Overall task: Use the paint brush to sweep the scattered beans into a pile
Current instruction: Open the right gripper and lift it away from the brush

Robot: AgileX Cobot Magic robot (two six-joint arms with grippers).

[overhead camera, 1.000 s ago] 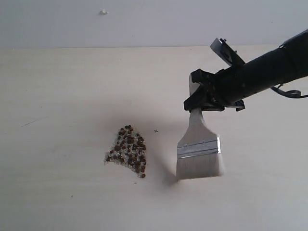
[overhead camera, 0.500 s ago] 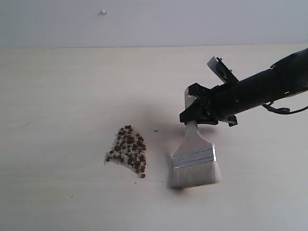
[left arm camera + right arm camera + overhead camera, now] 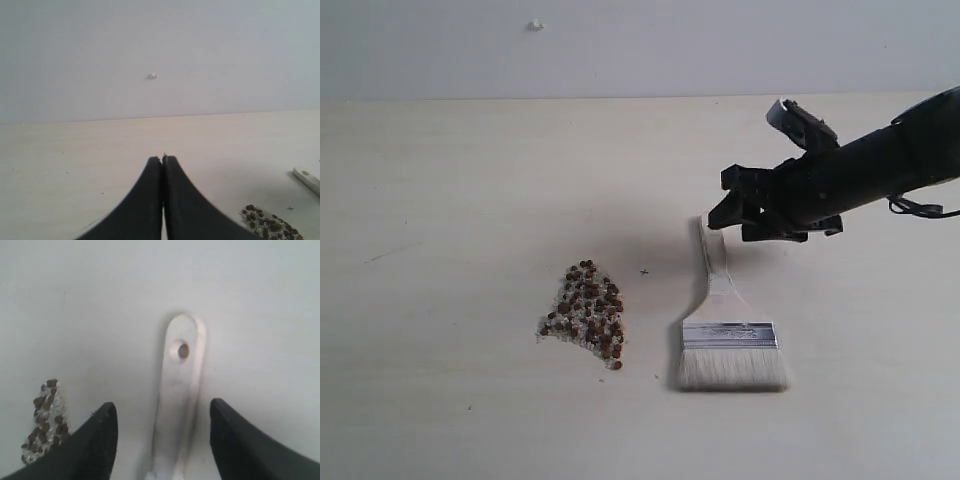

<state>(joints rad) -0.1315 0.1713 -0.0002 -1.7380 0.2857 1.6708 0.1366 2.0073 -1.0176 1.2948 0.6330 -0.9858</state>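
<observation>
The beans lie in one pile (image 3: 586, 314), reddish-brown pellets mixed with whitish grains, left of centre on the pale table. The paint brush (image 3: 725, 320) lies flat on the table to the right of the pile, bristles toward the front edge. My right gripper (image 3: 725, 200) hovers open just above the handle's end and holds nothing. In the right wrist view the handle with its hole (image 3: 180, 370) lies below the open gripper (image 3: 162, 407), the pile (image 3: 46, 422) off to one side. My left gripper (image 3: 162, 159) is shut and empty, away from the pile (image 3: 267, 225).
The pale table (image 3: 450, 200) meets a white wall at the back. A small white speck (image 3: 534, 25) sits on the wall. A tiny dark mark (image 3: 644, 271) lies between pile and brush. The left arm is out of the exterior view.
The right gripper has let go of the brush, which now lies flat on the table. The gripper has opened and moved slightly down and to the right. The pile is unchanged.
</observation>
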